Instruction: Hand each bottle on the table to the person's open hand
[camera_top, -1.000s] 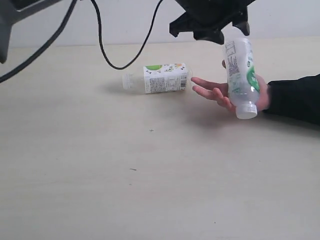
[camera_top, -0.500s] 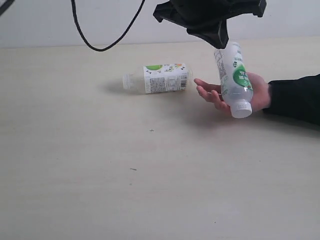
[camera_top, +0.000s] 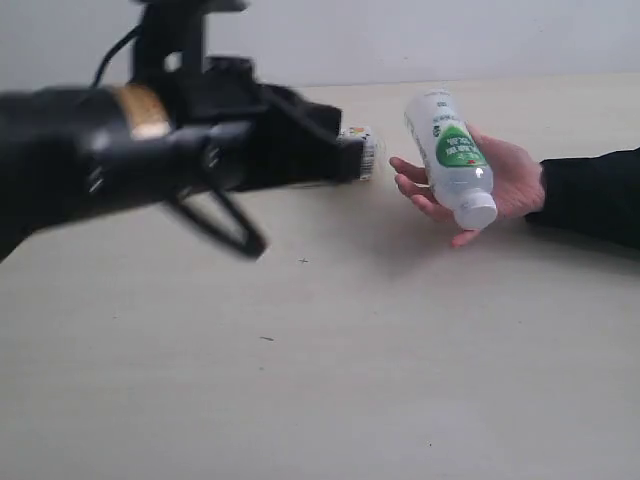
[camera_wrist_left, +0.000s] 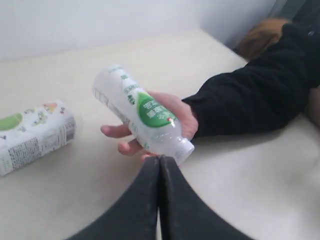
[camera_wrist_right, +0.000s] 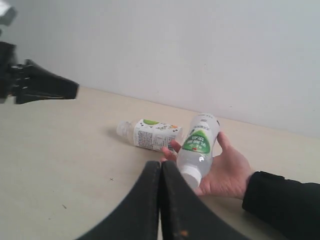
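Left tool (camera_wrist_left: 160, 165): both fingers pressed together along their length, nothing between them. It sits clear of the white bottle (camera_wrist_left: 142, 115), with bare bench (camera_wrist_left: 240, 175) between its tip and the bottle's cap end.

Right tool (camera_wrist_right: 161, 167): fingers likewise pressed together and empty, apart from the bottles.

White bottle (camera_top: 450, 160): it carries a green round logo and rests in the person's hand (camera_top: 505, 185), lying tilted across the palm with its white cap end lower and nearer the exterior camera and its base raised. The thumb and fingers cradle it from beneath. No tool touches it. The right wrist view shows the same bottle (camera_wrist_right: 197, 145) across the open palm (camera_wrist_right: 227, 172), off the bench surface.

Labelled bottle (camera_wrist_right: 150, 134): clear, with a white-green label, lying on its side on the bench (camera_wrist_right: 60, 165), just beside the person's fingertips. They do not touch it. In the left wrist view it (camera_wrist_left: 32, 135) lies level, label up. In the exterior view only a sliver (camera_top: 369, 152) of it shows past the left arm (camera_top: 150, 150), which crosses the left half of that view as a blurred black mass.

A black sleeve (camera_top: 590, 195) covers the person's forearm, which reaches over the bench at the right edge
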